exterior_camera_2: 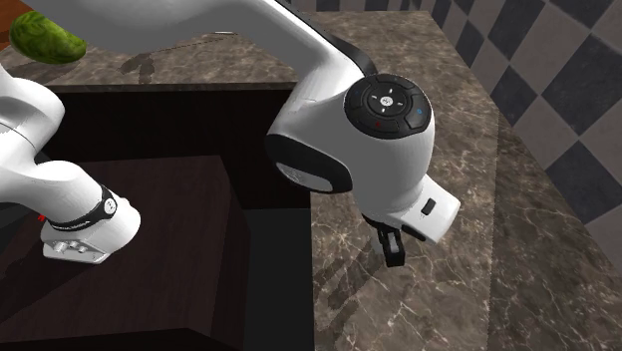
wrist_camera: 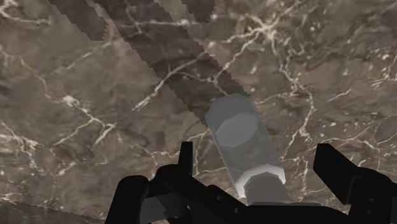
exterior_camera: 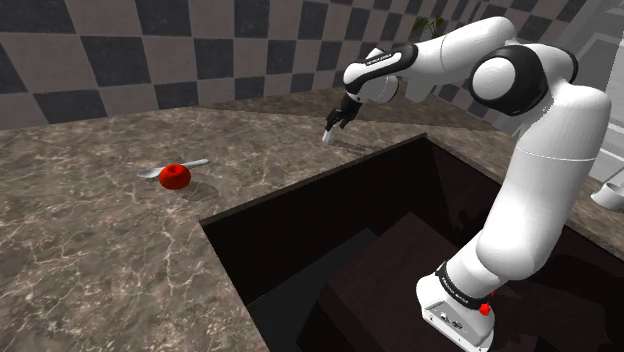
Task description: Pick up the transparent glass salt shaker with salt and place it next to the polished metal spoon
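Salt shaker (wrist_camera: 243,141) inside spread pincer (wrist_camera: 254,153), seemingly untouched.

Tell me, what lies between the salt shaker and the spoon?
Nothing: in the shoulder view the counter between shaker and spoon is bare.

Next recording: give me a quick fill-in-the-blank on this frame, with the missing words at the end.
1. The round fruit beside the spoon is ___ in colour.
2. The gripper is ___, its fingers not touching the salt shaker between them.
3. The wall behind the counter has a ___ pattern.

Missing words: red; open; checkered.
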